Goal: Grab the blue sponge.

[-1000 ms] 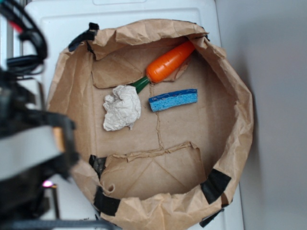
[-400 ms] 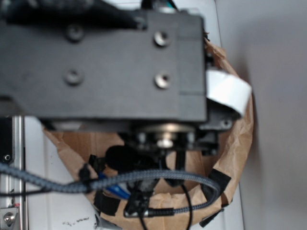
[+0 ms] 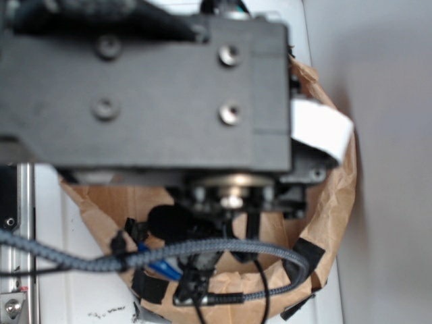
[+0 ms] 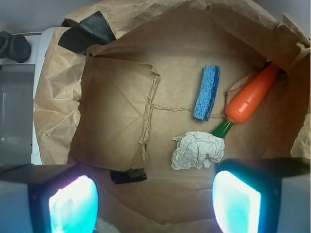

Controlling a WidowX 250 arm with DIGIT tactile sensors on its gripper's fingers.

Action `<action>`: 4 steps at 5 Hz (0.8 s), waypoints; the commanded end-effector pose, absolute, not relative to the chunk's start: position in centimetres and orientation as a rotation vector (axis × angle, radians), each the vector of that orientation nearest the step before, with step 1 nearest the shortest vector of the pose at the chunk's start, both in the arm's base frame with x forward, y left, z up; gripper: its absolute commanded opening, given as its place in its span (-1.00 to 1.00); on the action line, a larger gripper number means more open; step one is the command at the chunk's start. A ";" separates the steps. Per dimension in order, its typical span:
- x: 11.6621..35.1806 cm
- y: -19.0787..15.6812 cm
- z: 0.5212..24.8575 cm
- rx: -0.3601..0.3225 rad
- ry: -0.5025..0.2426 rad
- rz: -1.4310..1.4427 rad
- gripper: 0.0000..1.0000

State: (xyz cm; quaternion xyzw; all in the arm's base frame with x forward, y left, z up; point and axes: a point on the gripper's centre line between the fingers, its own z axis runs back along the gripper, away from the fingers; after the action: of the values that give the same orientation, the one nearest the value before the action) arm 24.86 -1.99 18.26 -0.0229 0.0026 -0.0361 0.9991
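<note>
In the wrist view the blue sponge (image 4: pixel 206 92) lies flat on the floor of the brown paper bag (image 4: pixel 58 97), upper right of centre, with its darker blue edge towards the orange carrot toy (image 4: pixel 251 94). My gripper (image 4: pixel 154 204) is open and empty, high above the bag's near side, well short of the sponge. Its two glowing fingertips (image 4: pixel 73 206) stand wide apart at the bottom of the frame. In the exterior view the arm's black body (image 3: pixel 145 88) hides the sponge and the bag's inside.
A crumpled white paper ball (image 4: pixel 198 150) lies just below the sponge, beside the carrot's green top. Raised crumpled paper walls with black tape patches (image 4: pixel 87 29) ring the bag. A folded flap (image 4: pixel 116 111) covers the floor's left part.
The arm swung in over the bag a second ago and now blocks the exterior view. Since 0.4 s ago it has hardly moved.
</note>
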 end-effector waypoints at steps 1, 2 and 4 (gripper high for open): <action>26.0 -0.9 15.4 0.014 -0.057 -0.056 1.00; 27.9 0.6 12.2 0.011 -0.030 -0.038 1.00; 28.7 1.1 8.1 -0.006 -0.094 -0.045 1.00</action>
State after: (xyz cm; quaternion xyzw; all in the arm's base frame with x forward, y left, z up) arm 28.15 0.79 7.08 -0.0060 -0.0243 -0.0319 0.9992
